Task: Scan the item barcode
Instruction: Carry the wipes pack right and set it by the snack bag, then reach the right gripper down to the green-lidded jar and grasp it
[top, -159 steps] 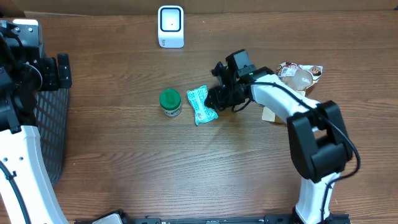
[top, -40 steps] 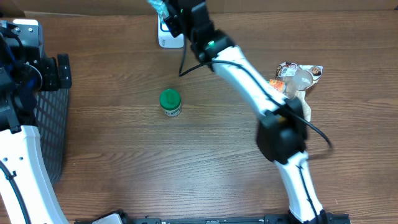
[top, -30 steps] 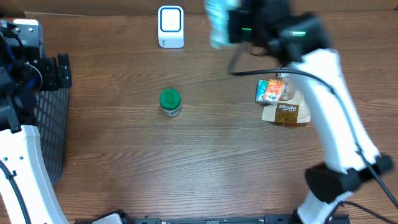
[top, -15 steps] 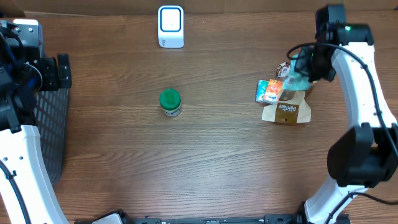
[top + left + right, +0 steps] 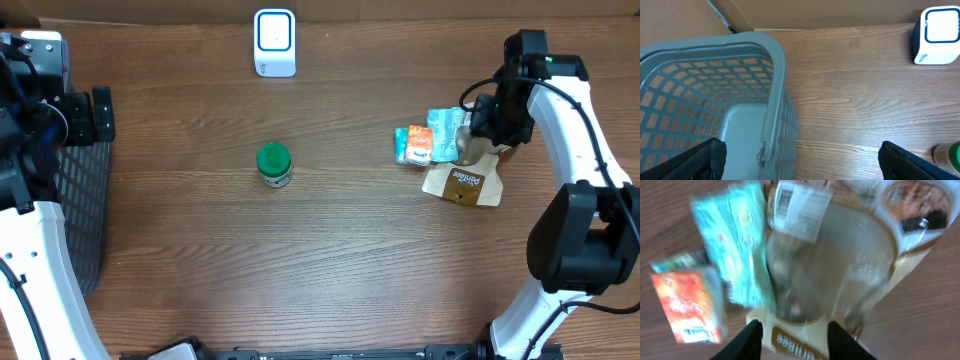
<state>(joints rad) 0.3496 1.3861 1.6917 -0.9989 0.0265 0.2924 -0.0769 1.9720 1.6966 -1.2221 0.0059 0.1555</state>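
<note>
Overhead, the teal packet (image 5: 445, 124) lies among other packs (image 5: 462, 182) on the counter (image 5: 330, 260), just beside the right gripper (image 5: 482, 122), well apart from the scanner (image 5: 274, 42). Left wrist: the left gripper (image 5: 800, 162) gapes wide by the basket (image 5: 775, 75). Right wrist: its jaws stand parted, gripping nothing.

Overhead view: bright, even, diffuse light from above. The wood desk (image 5: 330, 250) is uniformly lit, no hot spots. Shadows are short & soft, e.g. a faint one hugging the green-lidded jar (image 5: 273, 164). The white scanner (image 5: 274, 42) is very bright, but its edges are still readable. Focus is sharp across the frame.

Left wrist view: crisp, w/ a soft sheen on the wood grain. The grey basket (image 5: 770, 100) is evenly lit, its inside a bit dimmer. The left gripper fingertips (image 5: 695, 162) are dark shapes in the bottom corners.

Right wrist view: heavy blur throughout, w/ the print on the teal packet (image 5: 735, 250) smeared. The clear plastic cup (image 5: 830, 265) shows pale glare streaks. The right gripper fingertips (image 5: 742, 342) are near-black & soft-edged.
</note>
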